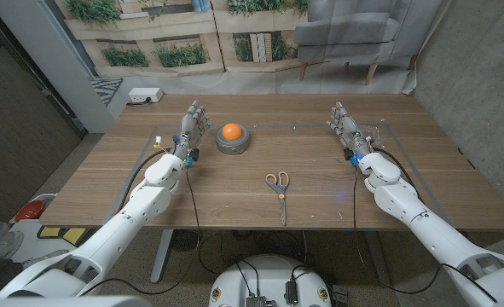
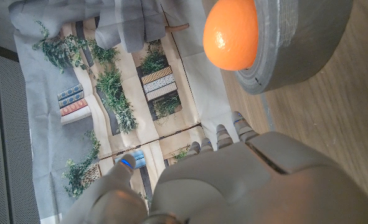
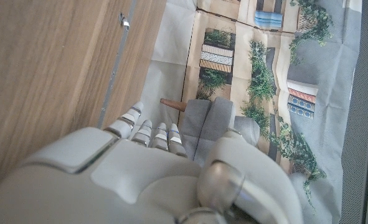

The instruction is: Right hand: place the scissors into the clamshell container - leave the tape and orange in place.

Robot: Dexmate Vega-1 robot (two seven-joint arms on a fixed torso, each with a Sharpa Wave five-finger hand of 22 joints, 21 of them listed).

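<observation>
The scissors (image 1: 278,189) lie near the middle of the wooden table (image 1: 320,162), grey handles towards the far side, blades pointing at the front edge. An orange (image 1: 231,131) sits in the hole of a grey tape roll (image 1: 233,144) at the far middle; in the left wrist view the orange (image 2: 231,32) and the tape roll (image 2: 296,43) are close ahead of the fingers. My left hand (image 1: 192,126) stands just left of the tape, fingers apart, holding nothing. My right hand (image 1: 345,128) stands at the far right, well away from the scissors, fingers apart and empty.
A thin pale outline (image 1: 388,128) runs around the table's working area. On the table's far left corner is a white power strip (image 1: 144,96), and beyond the far edge is a printed backdrop picturing a grey armchair (image 1: 354,34). Cables trail along both forearms.
</observation>
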